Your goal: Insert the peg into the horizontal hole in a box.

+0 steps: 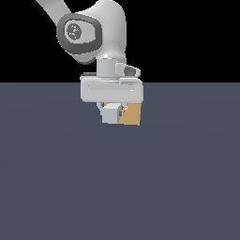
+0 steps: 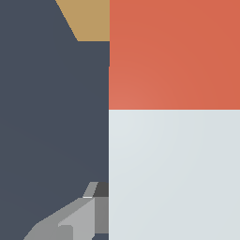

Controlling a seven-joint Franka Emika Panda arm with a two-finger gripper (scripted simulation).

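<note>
Between the fingers, close under the wrist camera, the peg (image 2: 173,173) fills most of the wrist view, its pale grey-white length nearest and its orange-red end beyond. One grey finger (image 2: 77,220) shows pressed against the peg's side; the other is hidden behind the bar, so the gripper (image 1: 112,111) appears clamped on the peg. In the exterior view the peg's grey end face (image 1: 110,114) sits just below the hand, with a sliver of red visible beside it. Past the orange-red end, a corner of the tan box (image 2: 89,21) shows in the wrist view. From outside, the box (image 1: 132,115) lies just beyond the fingers, toward the exterior view's right, on the dark floor (image 1: 117,187). The hole is hidden, so how far the peg reaches cannot be told.
</note>
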